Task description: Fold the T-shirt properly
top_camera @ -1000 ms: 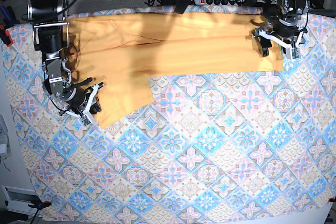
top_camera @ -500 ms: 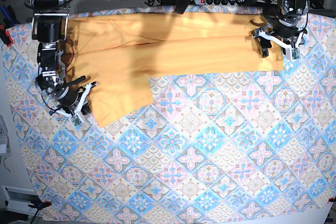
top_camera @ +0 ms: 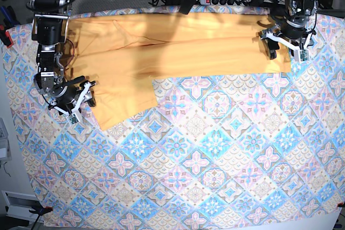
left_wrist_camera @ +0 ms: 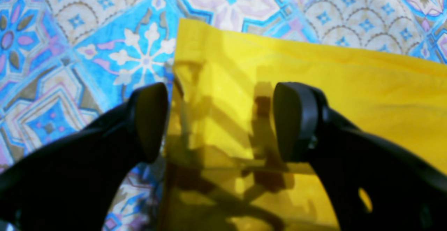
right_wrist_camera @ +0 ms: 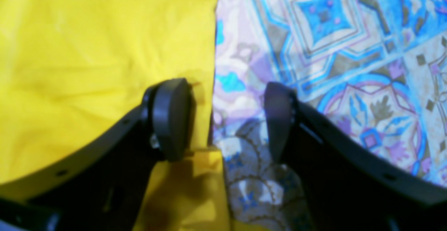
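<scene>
I see the T-shirt (top_camera: 178, 52) spread folded along the bench's far edge on the tablecloth (top_camera: 215, 154), with both the left fingers (left_wrist_camera: 293, 119) and right fingers (right_wrist_camera: 171, 115) spread wide, straddling its opposite hems, holding nothing, likely poised for regrasping.

Both arms are black with silver motor housings and thin cables; each ends in curved matte-black fingers (left_wrist_camera: 293, 119) with white brackets behind.

The right gripper (top_camera: 81, 102) has spread its fingers, let go of the T-shirt (top_camera: 178, 47) sleeve and pulled back.
</scene>
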`<control>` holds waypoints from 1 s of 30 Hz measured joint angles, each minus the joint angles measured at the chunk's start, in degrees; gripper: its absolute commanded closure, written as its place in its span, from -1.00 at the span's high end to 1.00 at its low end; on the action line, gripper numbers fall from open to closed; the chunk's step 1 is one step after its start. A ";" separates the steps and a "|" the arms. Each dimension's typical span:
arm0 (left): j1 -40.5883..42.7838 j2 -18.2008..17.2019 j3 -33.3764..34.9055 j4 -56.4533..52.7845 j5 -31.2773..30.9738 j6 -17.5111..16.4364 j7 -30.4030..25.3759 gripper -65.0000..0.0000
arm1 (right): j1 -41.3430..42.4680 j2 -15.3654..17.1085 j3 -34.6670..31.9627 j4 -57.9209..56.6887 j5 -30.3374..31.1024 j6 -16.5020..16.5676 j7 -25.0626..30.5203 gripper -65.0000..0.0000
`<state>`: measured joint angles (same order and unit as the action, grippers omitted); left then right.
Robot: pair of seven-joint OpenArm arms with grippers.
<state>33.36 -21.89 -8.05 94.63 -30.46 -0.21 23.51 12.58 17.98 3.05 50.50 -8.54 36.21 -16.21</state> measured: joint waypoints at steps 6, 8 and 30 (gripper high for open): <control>0.00 -0.02 0.00 0.00 0.04 0.02 -0.02 0.44 | 0.44 0.48 -6.21 0.09 0.66 -0.70 0.57 -0.09; 0.00 -0.04 0.00 0.00 0.02 -0.02 0.00 0.44 | 0.57 0.59 -8.22 0.15 0.68 -0.72 0.79 -0.29; -0.11 0.04 0.00 0.00 0.04 -0.02 -0.04 0.44 | -6.67 0.81 -1.86 18.93 5.11 3.65 -10.32 -0.98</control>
<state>33.26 -21.85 -8.05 94.63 -30.41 -0.23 23.46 5.91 18.79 1.19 69.43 -3.42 39.86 -26.52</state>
